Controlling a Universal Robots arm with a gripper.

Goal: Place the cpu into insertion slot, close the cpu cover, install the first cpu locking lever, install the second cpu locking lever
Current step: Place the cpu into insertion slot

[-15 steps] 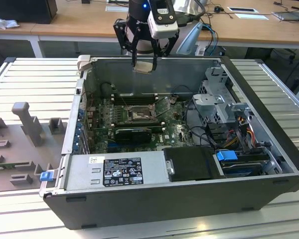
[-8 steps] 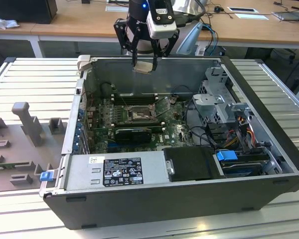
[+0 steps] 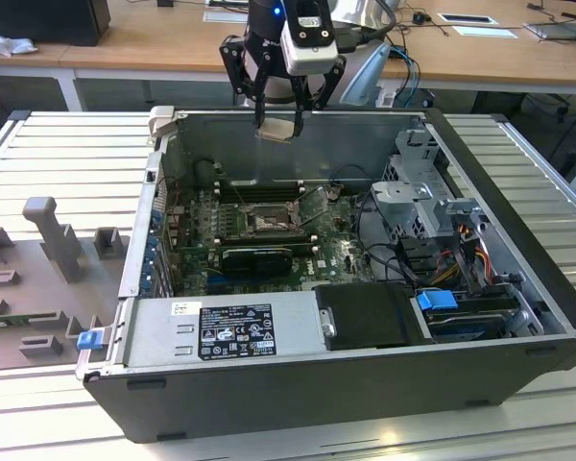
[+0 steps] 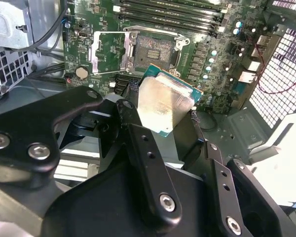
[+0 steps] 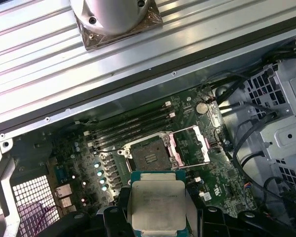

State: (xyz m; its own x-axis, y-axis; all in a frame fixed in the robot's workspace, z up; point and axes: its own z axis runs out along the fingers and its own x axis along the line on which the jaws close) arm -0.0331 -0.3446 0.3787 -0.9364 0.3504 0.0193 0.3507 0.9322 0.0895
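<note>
cpu (image 3: pixel 275 130) is hanging flat in my gripper (image 3: pixel 279 123), which is clamping it by two opposite edges with its dark fingers (image 4: pixel 129 123). In the exterior view I am holding it high over the far wall of the open computer case (image 3: pixel 298 384), well apart from the green circuit board (image 5: pixel 227 173) on the case floor. The case is lying on its side on the ribbed metal counter (image 3: pixel 67 144).

In both wrist views I am seeing the chip's silvery lid facing the camera, with a green edge showing around it. The insertion slot (image 5: pixel 149 155) is lying bare beyond it, its dark pin field showing inside the metal rim. The cpu cover (image 5: pixel 190 145) is standing swung open, hinged just beside the slot, on the exterior view's right of it. I am seeing the long black memory slots (image 5: pixel 133 126) running alongside the insertion slot, toward the case's far wall. Nothing is sitting in the slot, and the cpu is touching only the gripper.
</note>
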